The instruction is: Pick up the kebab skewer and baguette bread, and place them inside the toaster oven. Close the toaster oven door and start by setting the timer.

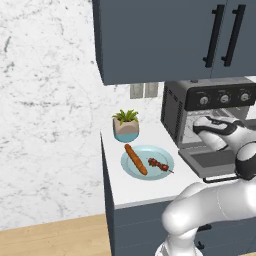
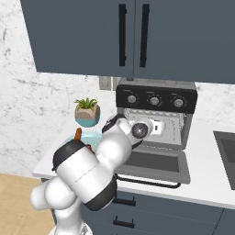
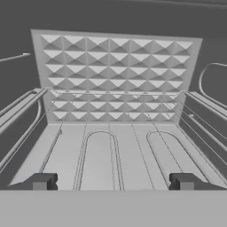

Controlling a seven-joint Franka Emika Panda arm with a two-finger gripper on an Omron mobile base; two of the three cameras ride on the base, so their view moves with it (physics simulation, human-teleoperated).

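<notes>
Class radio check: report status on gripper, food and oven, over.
Gripper open, empty, facing oven rack. Kebab skewer and baguette bread on plate. Toaster oven door down. Nothing blocking.

Orange-brown baguette bread (image 1: 135,159) (pale blue plate (image 1: 161,152))

Ahead of me a white marble wall (image 1: 50,100) runs behind a white counter (image 1: 150,192) set on dark blue base cabinets (image 2: 151,213). Dark blue upper cabinets (image 1: 160,35) with vertical black handles (image 1: 216,35) hang above. A wall outlet (image 1: 144,90) sits beneath them, and light wood floor (image 1: 50,240) lies to my left.
</notes>
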